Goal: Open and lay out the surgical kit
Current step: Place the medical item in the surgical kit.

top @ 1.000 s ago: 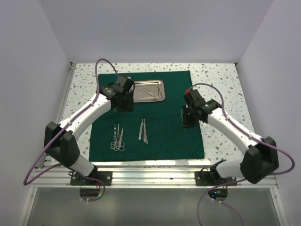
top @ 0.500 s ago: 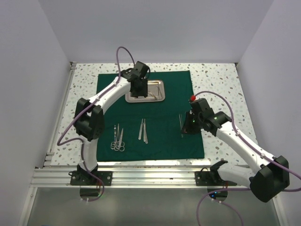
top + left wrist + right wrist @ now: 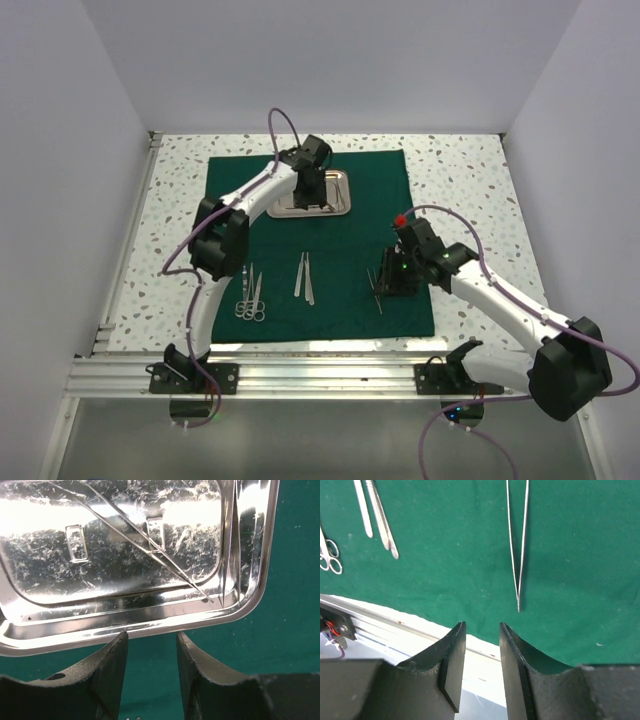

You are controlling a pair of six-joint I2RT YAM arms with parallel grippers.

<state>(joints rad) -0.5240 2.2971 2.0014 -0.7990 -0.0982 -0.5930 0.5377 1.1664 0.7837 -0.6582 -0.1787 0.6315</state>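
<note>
The dark green cloth [image 3: 350, 240] lies spread flat on the table. At its far edge sits the steel tray [image 3: 341, 197], and my left gripper [image 3: 313, 200] hovers over it. In the left wrist view my left gripper [image 3: 151, 639] is open and empty just short of the tray's rim [image 3: 150, 622]; slim tweezers [image 3: 150, 550] lie inside the tray. Scissors and forceps [image 3: 250, 297] and tweezers [image 3: 305, 275] lie side by side on the cloth. My right gripper [image 3: 482, 627] is open, with thin tweezers [image 3: 517, 545] lying free on the cloth just beyond its fingertips.
The speckled tabletop [image 3: 470, 190] borders the cloth on both sides. The metal rail [image 3: 320, 370] runs along the near edge, close behind my right gripper [image 3: 385, 285]. White walls enclose the table on three sides.
My left arm swung from left of the tray to over it. My right gripper carried the thin tweezers toward the near edge, set them on the cloth and opened.
</note>
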